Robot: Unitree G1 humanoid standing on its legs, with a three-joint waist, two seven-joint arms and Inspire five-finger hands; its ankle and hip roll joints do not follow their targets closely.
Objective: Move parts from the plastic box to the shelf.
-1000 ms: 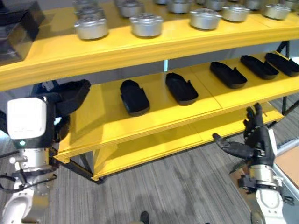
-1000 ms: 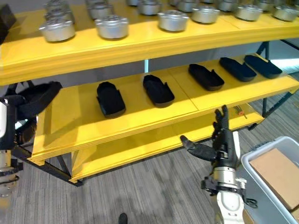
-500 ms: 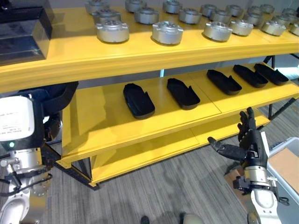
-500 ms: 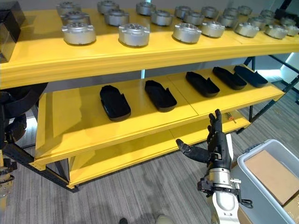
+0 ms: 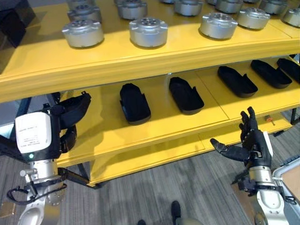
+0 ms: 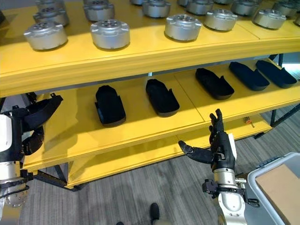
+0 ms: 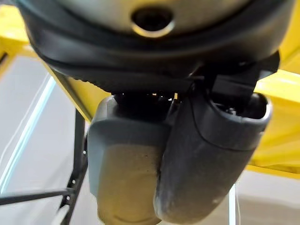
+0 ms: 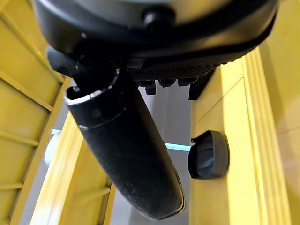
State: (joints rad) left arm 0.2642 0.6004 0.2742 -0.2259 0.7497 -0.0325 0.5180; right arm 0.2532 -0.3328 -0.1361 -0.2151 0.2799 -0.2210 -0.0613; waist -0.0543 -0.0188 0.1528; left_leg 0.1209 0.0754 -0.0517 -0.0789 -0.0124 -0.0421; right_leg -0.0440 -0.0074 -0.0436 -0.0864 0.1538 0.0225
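Observation:
My left hand (image 5: 67,137) is at the left end of the yellow middle shelf (image 5: 108,126). Its fingers are curled round a black elongated part (image 5: 77,104) that points toward the shelf. My left wrist view shows the thumb (image 7: 211,154) close up beside a dark glossy surface. Several matching black parts (image 5: 135,103) lie in a row on that shelf. My right hand (image 5: 252,146) is open and empty in front of the lower shelf, fingers straight up and thumb out to the left. The grey plastic box (image 6: 253,187) stands on the floor at the lower right.
Silver round parts (image 5: 148,32) line the top shelf. A brown cardboard sheet (image 6: 281,185) lies in the box. A person's shoe (image 5: 176,207) is on the grey carpet near the bottom edge. Bare shelf surface lies between my left hand and the nearest black part.
The camera has shifted, so the whole shelf sits differently in view. My left hand with the black part is now closer to the middle shelf's left end. My right hand keeps its open pose.

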